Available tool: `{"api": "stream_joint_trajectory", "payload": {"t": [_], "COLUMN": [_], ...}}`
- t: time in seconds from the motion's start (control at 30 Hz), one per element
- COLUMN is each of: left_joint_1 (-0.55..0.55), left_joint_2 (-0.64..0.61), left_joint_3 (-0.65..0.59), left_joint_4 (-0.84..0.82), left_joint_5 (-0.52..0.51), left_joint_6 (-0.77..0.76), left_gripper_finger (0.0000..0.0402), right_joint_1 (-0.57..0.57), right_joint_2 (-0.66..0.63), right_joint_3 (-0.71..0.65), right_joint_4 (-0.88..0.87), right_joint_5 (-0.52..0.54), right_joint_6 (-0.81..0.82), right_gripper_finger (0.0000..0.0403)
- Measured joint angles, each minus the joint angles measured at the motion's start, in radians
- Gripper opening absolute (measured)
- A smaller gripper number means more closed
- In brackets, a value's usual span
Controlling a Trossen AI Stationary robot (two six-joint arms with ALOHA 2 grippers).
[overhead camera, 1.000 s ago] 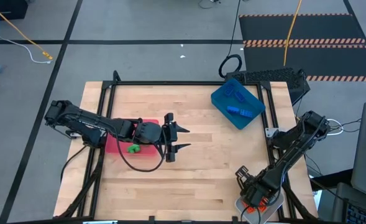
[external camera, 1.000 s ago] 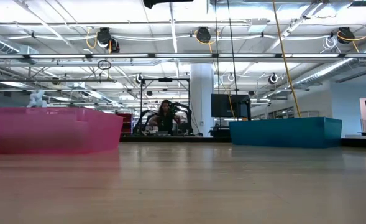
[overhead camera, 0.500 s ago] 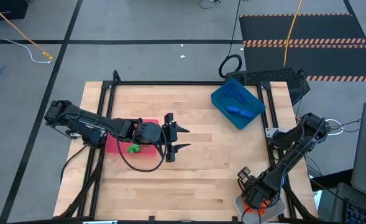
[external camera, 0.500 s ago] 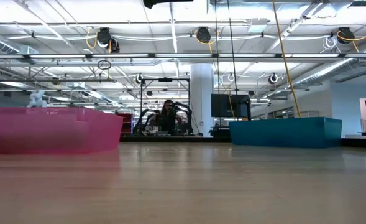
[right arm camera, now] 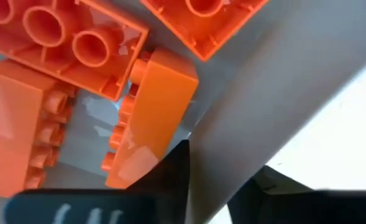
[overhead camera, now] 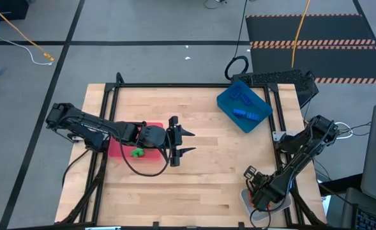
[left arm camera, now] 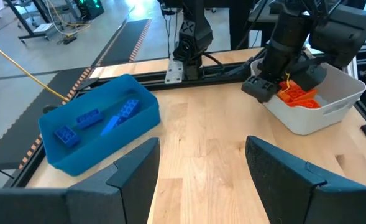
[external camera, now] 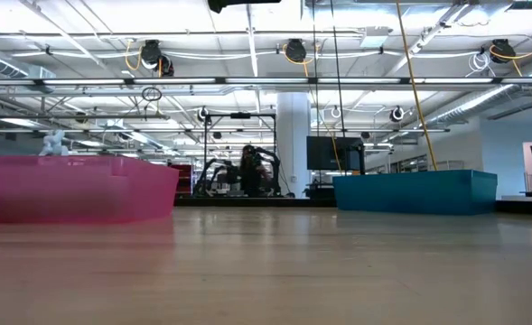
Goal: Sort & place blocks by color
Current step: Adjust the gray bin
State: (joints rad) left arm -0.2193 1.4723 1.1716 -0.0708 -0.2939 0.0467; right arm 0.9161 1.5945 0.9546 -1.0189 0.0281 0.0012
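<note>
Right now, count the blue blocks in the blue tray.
4 show in the blue tray, best seen from the left wrist: one blue block near one end, one beside it, two toward the other end. Others may be hidden behind the tray's wall.

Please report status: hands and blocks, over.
Left hand open, idle mid-table. Right hand in grey tray, over orange blocks. Nothing in the way.

A grey floor point(overhead camera: 143, 25) crossed by dark lines surrounds the wooden table point(overhead camera: 194, 134). Striped black mats point(overhead camera: 315, 38) lie beyond it. Ceiling strip lights point(external camera: 247, 41) glow overhead.
</note>
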Motion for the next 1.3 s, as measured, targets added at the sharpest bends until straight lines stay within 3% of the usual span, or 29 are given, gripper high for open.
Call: {"api": "stream_joint_trajectory", "payload": {"t": [0.27,0.5,0.8,0.97,1.3], "left_joint_1": [0.000,0.000,-0.004,-0.006,-0.006], "left_joint_2": [0.000,0.000,0.000,0.000,0.000], "left_joint_3": [0.000,0.000,0.000,0.000,0.000], "left_joint_4": [-0.002,-0.005,-0.008,-0.008,-0.008], "left_joint_5": [0.000,0.000,0.000,0.000,0.000], "left_joint_6": [0.000,0.000,-0.006,-0.005,-0.004], "left_gripper_finger": [0.0241,0.0241,0.0241,0.0241,0.0241], "right_joint_1": [-0.001,0.002,0.008,0.009,-0.002], "right_joint_2": [-0.001,0.000,0.000,0.000,0.000], "right_joint_3": [0.038,0.108,0.095,0.093,0.140], "right_joint_4": [0.022,0.028,0.049,0.049,0.025], "right_joint_5": [0.048,0.054,0.004,-0.004,-0.006], "right_joint_6": [-0.111,-0.095,-0.006,0.017,0.032], "right_gripper_finger": [0.0007,0.0017,0.0021,0.0042,0.0128]}}
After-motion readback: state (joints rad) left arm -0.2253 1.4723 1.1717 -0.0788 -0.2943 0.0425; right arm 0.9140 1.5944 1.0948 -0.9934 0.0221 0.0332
